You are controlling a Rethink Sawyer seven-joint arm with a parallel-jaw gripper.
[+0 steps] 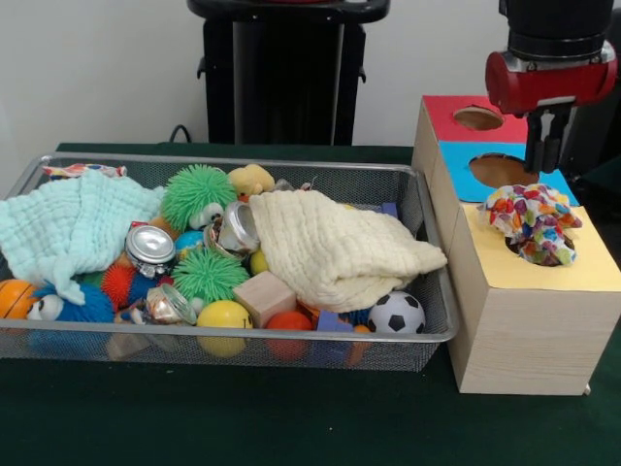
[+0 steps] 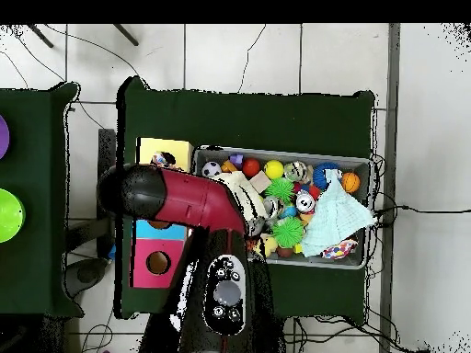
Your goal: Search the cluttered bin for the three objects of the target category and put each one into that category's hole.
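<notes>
The wire-mesh bin [image 1: 432, 243] holds a heap of toys; it also shows in the overhead view [image 2: 281, 152]. One knotted multicoloured cloth piece [image 1: 532, 223] sits on the hole in the yellow top of the wooden box [image 1: 529, 330], not dropped through; the overhead view shows it too [image 2: 163, 159]. My gripper [image 1: 545, 165] hangs just above it, empty, with its jaws closed. A second patterned cloth piece [image 1: 82, 170] lies at the bin's back left corner, seen in the overhead view [image 2: 340, 248] as well. A third is hidden.
In the bin lie a mint cloth [image 1: 73, 223], a cream cloth [image 1: 340, 248], green spiky balls [image 1: 197, 194], metal cans [image 1: 150, 245], a wooden cube [image 1: 264, 296] and a small football [image 1: 396, 313]. The box also has a red hole [image 1: 477, 117] and a blue hole [image 1: 500, 170].
</notes>
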